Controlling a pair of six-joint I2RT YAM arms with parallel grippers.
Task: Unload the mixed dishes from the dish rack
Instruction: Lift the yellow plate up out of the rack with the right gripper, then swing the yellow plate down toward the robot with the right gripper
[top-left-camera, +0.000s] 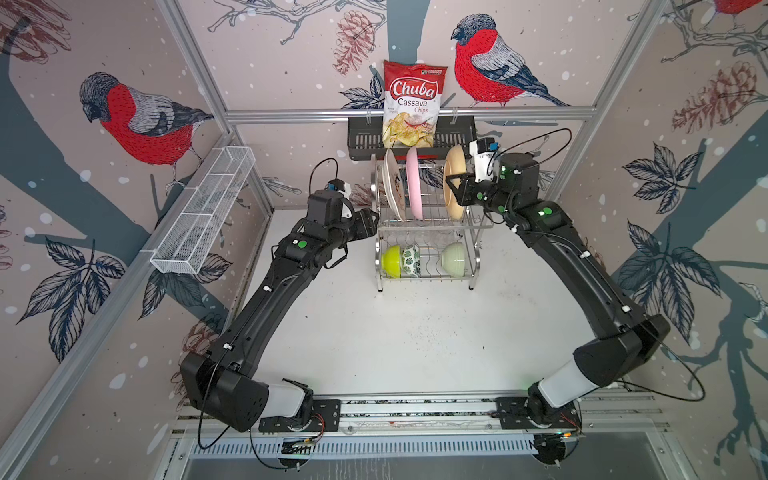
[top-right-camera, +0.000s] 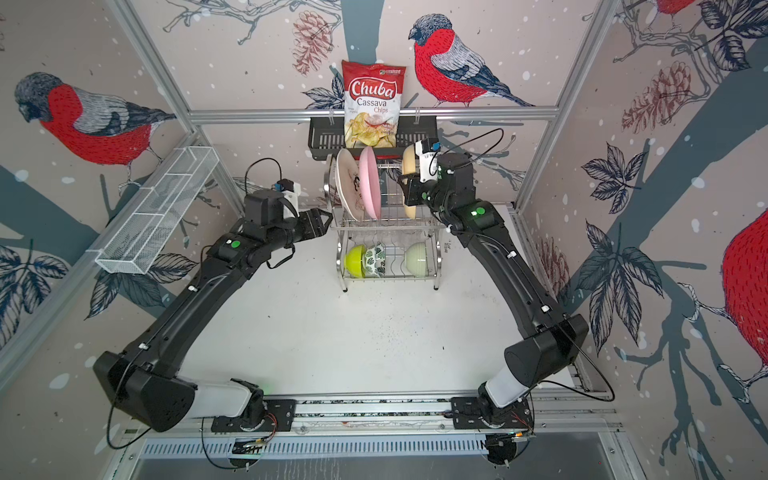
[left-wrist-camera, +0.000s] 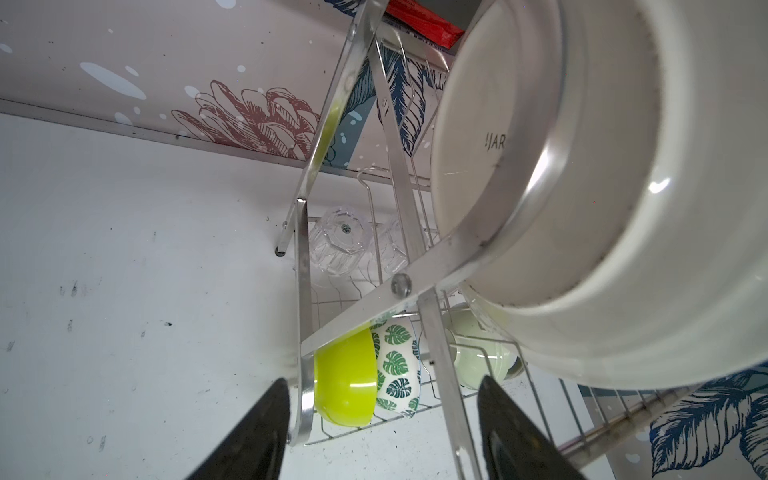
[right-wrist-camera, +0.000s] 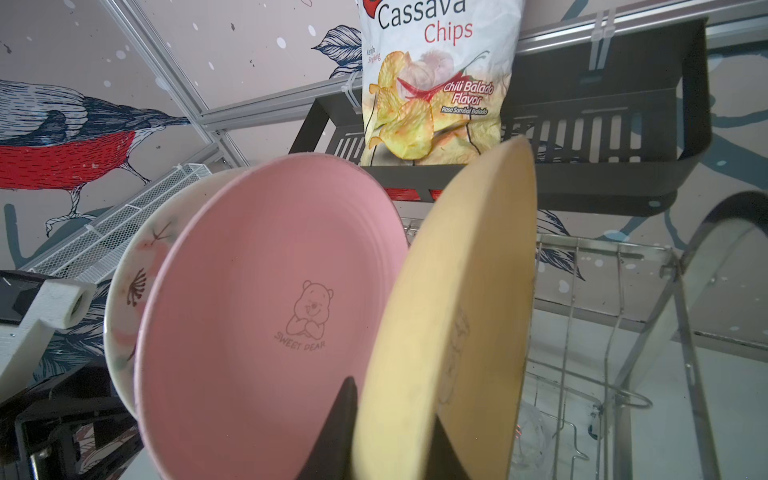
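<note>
The steel dish rack (top-left-camera: 432, 226) (top-right-camera: 386, 227) stands at the table's back. Its upper tier holds three plates on edge: cream (top-left-camera: 392, 187) (left-wrist-camera: 623, 208), pink (top-left-camera: 414, 187) (right-wrist-camera: 270, 291) and tan (top-left-camera: 453, 166) (right-wrist-camera: 465, 270). My right gripper (top-left-camera: 451, 183) (right-wrist-camera: 395, 399) is shut on the tan plate's rim, one finger on each face. On the lower tier sit a lime bowl (top-left-camera: 391, 261) (left-wrist-camera: 345, 382), a leaf-patterned bowl (top-left-camera: 411, 261) (left-wrist-camera: 397, 365) and a pale green bowl (top-left-camera: 453, 259). Clear tumblers (left-wrist-camera: 338, 245) stand behind them. My left gripper (top-left-camera: 374, 220) (left-wrist-camera: 382, 380) hangs open beside the rack's left end frame, holding nothing.
A black slotted basket (top-left-camera: 415, 141) on the back rail holds a chips bag (top-left-camera: 411, 104) just above the plates. A white wire-mesh tray (top-left-camera: 203, 212) hangs on the left wall. White tabletop (top-left-camera: 395, 340) stretches in front of the rack.
</note>
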